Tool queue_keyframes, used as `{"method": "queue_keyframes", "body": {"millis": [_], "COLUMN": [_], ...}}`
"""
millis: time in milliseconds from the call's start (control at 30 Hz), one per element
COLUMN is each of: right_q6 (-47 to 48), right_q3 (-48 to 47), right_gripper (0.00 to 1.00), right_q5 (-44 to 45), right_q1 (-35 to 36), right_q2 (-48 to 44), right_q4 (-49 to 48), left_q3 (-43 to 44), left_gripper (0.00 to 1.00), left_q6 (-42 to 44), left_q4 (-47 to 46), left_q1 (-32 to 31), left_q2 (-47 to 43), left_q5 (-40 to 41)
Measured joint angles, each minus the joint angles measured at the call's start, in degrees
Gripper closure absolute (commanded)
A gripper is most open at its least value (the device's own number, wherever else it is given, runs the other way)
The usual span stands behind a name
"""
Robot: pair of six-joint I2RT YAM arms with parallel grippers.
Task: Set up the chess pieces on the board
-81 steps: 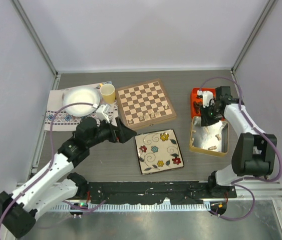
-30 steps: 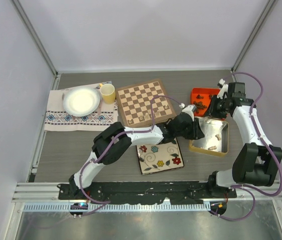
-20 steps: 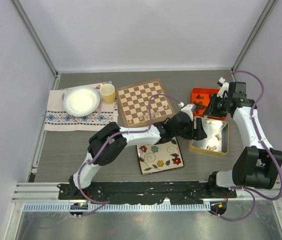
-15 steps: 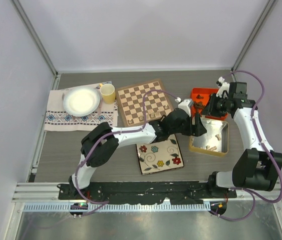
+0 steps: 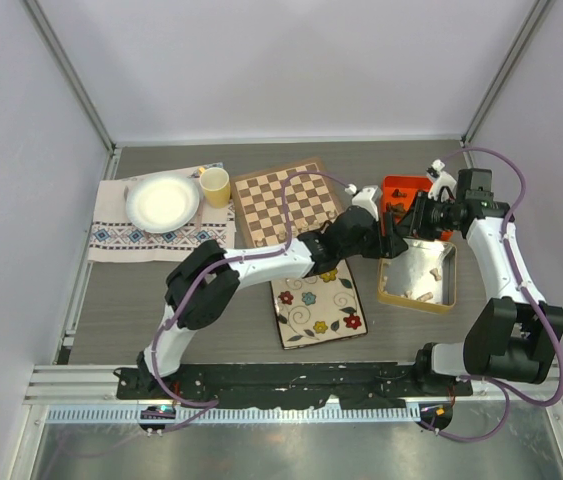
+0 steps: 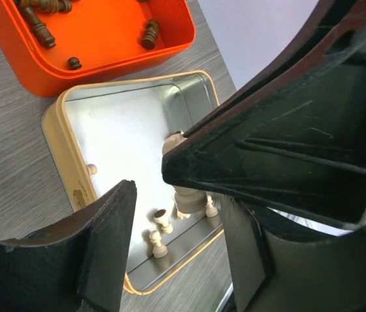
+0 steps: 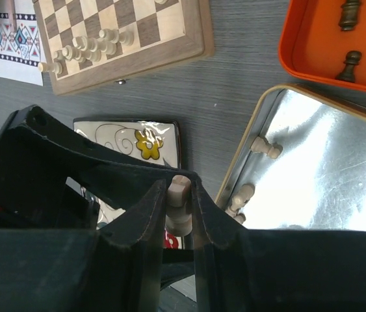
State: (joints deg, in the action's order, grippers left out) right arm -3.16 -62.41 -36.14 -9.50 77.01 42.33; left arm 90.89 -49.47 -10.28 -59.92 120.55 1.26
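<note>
At the worktop's left edge a white plate (image 5: 163, 200) rests on a patterned cloth (image 5: 111, 238), with a yellow cup (image 5: 214, 186) beside it. Right of them, toward the far middle, lies the board (image 5: 286, 200), with a row of pale pieces (image 7: 85, 49) standing along its near edge. A floral plate (image 5: 321, 305) sits just nearer. The left arm reaches across that near edge. The left hand (image 6: 149, 188) hangs over the silver tin (image 6: 124, 130), fingers parted and nothing clearly gripped. Loose pale pieces (image 6: 160, 231) lie below it toward the tin's near wall. Beyond the tin, an orange tray (image 6: 104, 32) holds dark pieces (image 6: 39, 26). Above tray and tin, the right hand (image 7: 179, 205) is closed on one pale piece (image 7: 179, 192), its long axis across the fingers. The board lies to that hand's left, probably with the left arm in the way; the left hand is the nearer one to the tin's stock.
</note>
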Motion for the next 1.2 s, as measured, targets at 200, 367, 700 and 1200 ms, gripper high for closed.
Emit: {"method": "queue_keyframes", "body": {"millis": [200, 367, 700, 1200], "right_q6": [0.02, 0.79, 8.37, 21.0], "right_q3": [0.0, 0.0, -0.5, -4.26], "right_gripper": [0.99, 0.99, 0.95, 0.62], "right_q5": [-1.55, -2.25, -6.99, -16.04], "right_q1": [0.02, 0.31, 1.68, 7.13], "right_q2": [-0.31, -0.26, 0.02, 2.89], "right_q4": [0.04, 0.07, 1.62, 15.34], "left_q3": [0.94, 1.05, -4.28, -26.82], "left_gripper": [0.65, 0.71, 0.85, 0.91], "left_q6": [0.48, 1.42, 12.55, 44.7], "left_q4": [1.95, 1.73, 0.48, -9.46], "left_q1": [0.2, 0.17, 0.07, 3.13], "left_q2": [0.48, 0.46, -3.96, -18.34], "left_q5": [0.42, 0.22, 0.57, -1.22]}}
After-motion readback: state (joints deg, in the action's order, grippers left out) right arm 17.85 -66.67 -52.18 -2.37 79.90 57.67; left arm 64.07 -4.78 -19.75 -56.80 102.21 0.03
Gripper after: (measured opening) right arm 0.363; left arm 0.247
